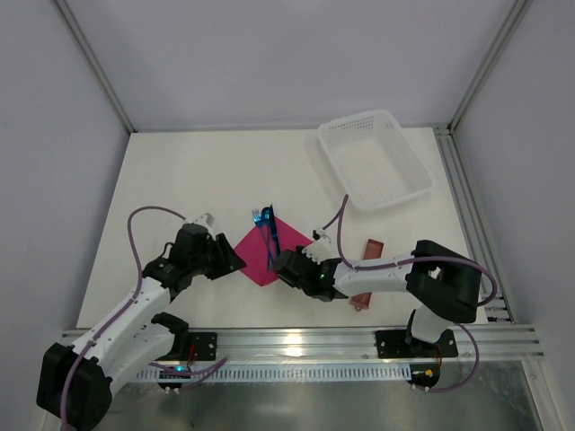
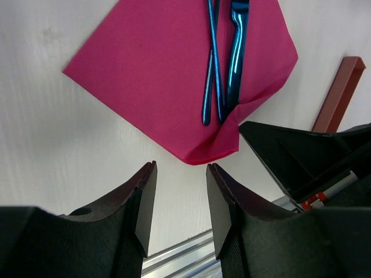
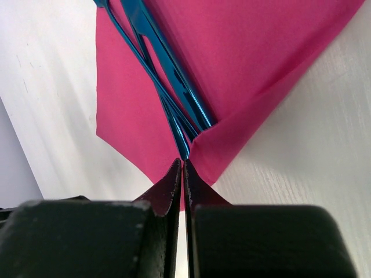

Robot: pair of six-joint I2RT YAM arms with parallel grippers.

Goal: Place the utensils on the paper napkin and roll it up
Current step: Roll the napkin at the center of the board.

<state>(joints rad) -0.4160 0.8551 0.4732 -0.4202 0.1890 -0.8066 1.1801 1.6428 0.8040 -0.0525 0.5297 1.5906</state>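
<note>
Blue utensils (image 2: 235, 52) lie on the pink napkin (image 2: 151, 69) (its edge raised at their handle ends).

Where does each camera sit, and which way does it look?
Top external: above and behind, looking down on the white table; both arms show.
Left wrist: rides that arm, looks past the parted left pincer at the thin magenta-pink paper napkin.
Right wrist: rides that arm, looks along the shut right pincer at the napkin's raised edge.
Both wrist views share the napkin and the slim blue plastic utensils.
</note>
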